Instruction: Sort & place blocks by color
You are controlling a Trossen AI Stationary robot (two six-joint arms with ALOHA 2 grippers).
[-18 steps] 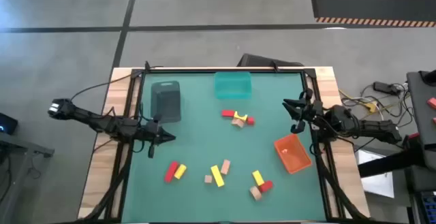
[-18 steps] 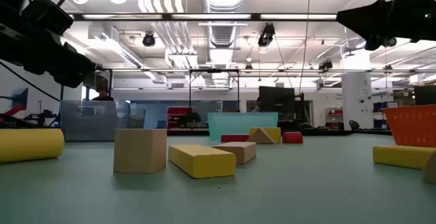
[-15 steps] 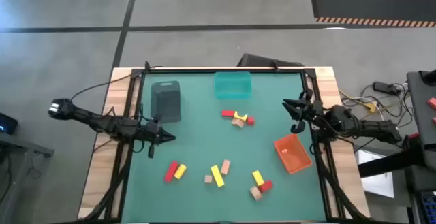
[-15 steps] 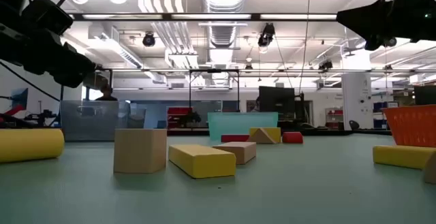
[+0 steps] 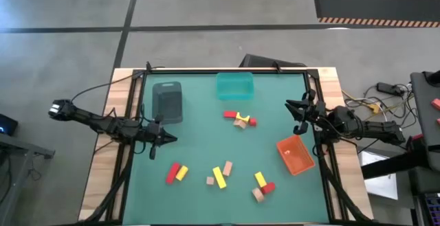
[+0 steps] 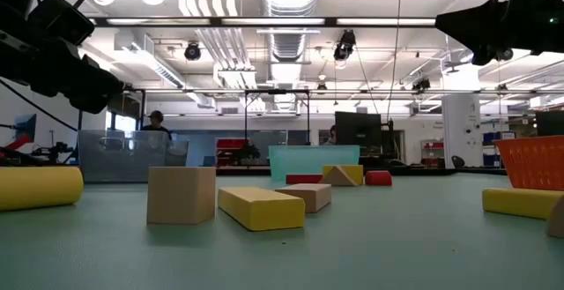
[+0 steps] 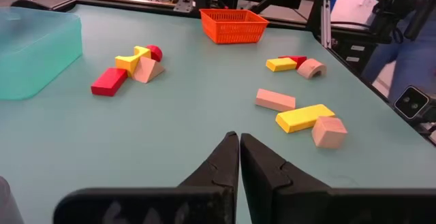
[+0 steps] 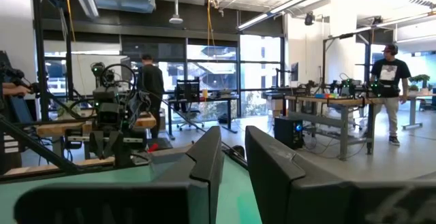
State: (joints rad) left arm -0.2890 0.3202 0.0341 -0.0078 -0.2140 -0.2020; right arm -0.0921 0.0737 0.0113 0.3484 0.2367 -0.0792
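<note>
The blocks lie on the green mat in four loose groups. A red, yellow and tan cluster sits mid-table, a red and yellow pair near left, a yellow bar with tan pieces near centre, and a yellow, red and tan trio near right. My left gripper hovers shut at the mat's left side, pointing right. My right gripper hovers at the right side, slightly open, pointing left above the mat. Neither touches a block.
A grey bin stands far left, a teal bin at the far edge and an orange basket at the right, below my right gripper. A dark frame rims the table. Bare mat lies between the block groups.
</note>
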